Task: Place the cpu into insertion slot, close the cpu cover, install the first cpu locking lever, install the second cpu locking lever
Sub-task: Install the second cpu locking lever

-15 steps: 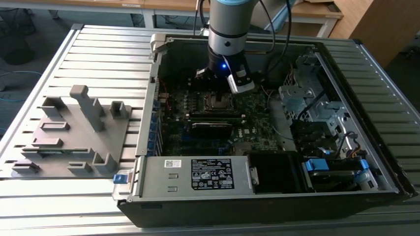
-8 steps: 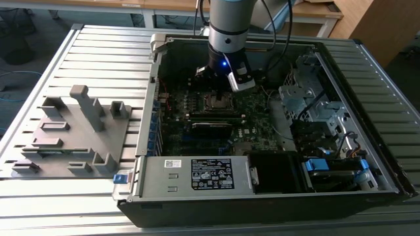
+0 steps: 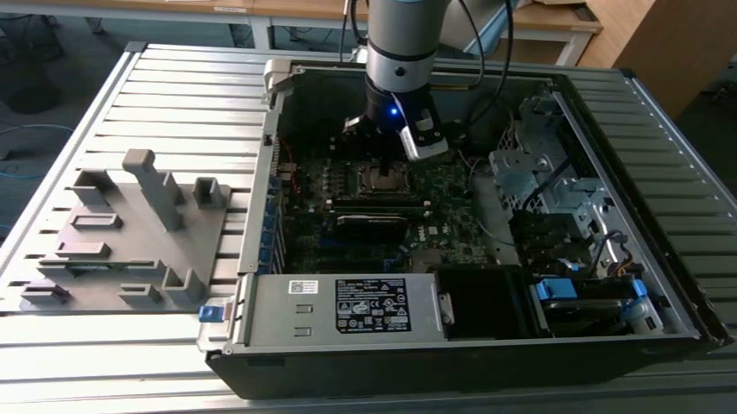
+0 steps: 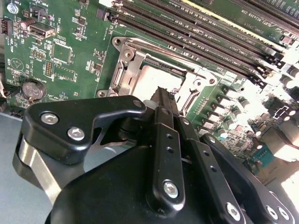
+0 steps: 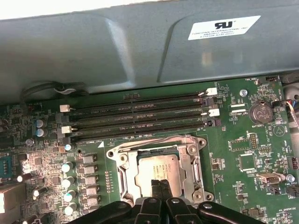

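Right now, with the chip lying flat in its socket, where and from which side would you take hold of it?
Probably by two opposite edges, from straight above: the chip lies flat with the metal frame close around it, so only its top is open. The shut hand is right over it.

Daylight fell unevenly over the ribbed grey metal table (image 3: 173,95) in the exterior view, while the inside of the open black computer case (image 3: 484,362) lay in dim shadow. In the second wrist view, strong glare washed out the green motherboard (image 4: 285,60) toward one edge, and the black gripper linkage (image 4: 163,154) up close was fairly sharp.
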### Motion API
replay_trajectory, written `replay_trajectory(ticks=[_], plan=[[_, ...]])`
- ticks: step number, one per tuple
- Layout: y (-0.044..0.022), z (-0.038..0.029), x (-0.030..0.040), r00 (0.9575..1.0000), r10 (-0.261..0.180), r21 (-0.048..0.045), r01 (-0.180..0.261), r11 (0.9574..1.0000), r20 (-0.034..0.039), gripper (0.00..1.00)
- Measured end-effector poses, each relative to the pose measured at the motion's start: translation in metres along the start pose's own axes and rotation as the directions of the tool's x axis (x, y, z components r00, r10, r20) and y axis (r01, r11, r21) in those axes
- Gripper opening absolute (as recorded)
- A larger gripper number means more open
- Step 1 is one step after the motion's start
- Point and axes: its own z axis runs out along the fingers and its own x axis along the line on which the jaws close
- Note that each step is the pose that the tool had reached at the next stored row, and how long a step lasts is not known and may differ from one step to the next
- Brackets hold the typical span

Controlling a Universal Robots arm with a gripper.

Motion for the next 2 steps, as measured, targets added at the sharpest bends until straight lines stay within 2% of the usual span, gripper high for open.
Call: replay_trajectory(ticks=[2], plan=[[0.0000, 0.0000, 0.0000, 1.0000, 0.000, -0.0001, 0.000, 1.0000, 0.0000, 0.10]])
